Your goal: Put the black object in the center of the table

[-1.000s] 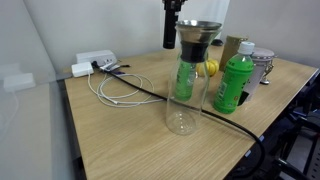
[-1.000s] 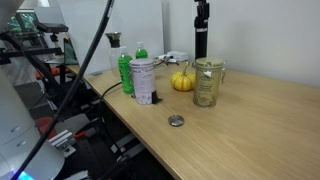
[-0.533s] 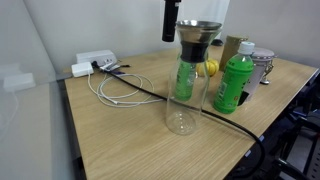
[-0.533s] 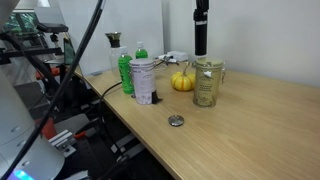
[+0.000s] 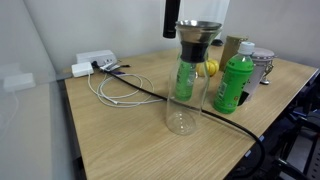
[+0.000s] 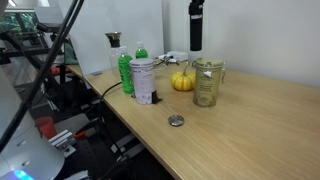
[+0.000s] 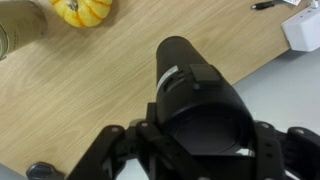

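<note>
The black object (image 5: 170,18) is a slim matte black cylinder hanging upright in the air, well above the table (image 5: 120,130). It also shows in an exterior view (image 6: 195,28), over the table's far edge (image 6: 250,130). In the wrist view the black object (image 7: 200,95) fills the middle, and my gripper (image 7: 200,140) is shut on it with a finger on each side. The light wood table (image 7: 120,70) lies below it.
A glass carafe with a dark funnel (image 5: 185,85) and a green bottle (image 5: 233,85) stand near the front. A yellow gourd (image 6: 182,80), gold tin (image 6: 207,82), pale lilac lidded tin and small metal disc (image 6: 176,121) sit nearby. Cables (image 5: 115,88) and a white adapter (image 5: 92,62) lie at the side.
The gripper has lifted the black object higher and carried it slightly sideways, away from the tin. Nothing on the table has moved.
</note>
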Available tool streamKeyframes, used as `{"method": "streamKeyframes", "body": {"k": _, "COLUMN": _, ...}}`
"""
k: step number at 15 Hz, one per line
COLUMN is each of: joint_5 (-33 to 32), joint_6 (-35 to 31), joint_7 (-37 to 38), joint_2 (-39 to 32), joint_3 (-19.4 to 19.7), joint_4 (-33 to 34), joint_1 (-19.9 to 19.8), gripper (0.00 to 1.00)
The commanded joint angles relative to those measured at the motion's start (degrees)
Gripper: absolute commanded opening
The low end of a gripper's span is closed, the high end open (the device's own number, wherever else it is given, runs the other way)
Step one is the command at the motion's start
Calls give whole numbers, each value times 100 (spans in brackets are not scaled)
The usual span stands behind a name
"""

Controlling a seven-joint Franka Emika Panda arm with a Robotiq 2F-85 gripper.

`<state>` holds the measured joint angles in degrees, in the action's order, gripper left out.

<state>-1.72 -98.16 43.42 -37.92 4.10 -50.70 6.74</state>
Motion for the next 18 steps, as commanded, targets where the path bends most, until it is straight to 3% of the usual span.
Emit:
{"method": "streamKeyframes", "body": {"k": 1, "joint_5": -9, "joint_6": -63, "joint_7": -205, "joint_2": 645, "joint_3": -49, "joint_4": -934, "joint_1": 45, "gripper": 46}}
{"method": "streamKeyframes", "body": {"k": 12, "joint_5": 278, "joint_6": -398, "joint_7": -230, "joint_2": 2382, "joint_3": -256, "joint_4": -3781, "joint_1": 40, "gripper": 46}}
{"method": "streamKeyframes", "body": {"k": 18, "joint_5": 761, "joint_6": -982, "joint_7": -251, "joint_2": 2811, "joint_3": -371, "joint_4": -4957, "joint_1": 7, "gripper": 46}}
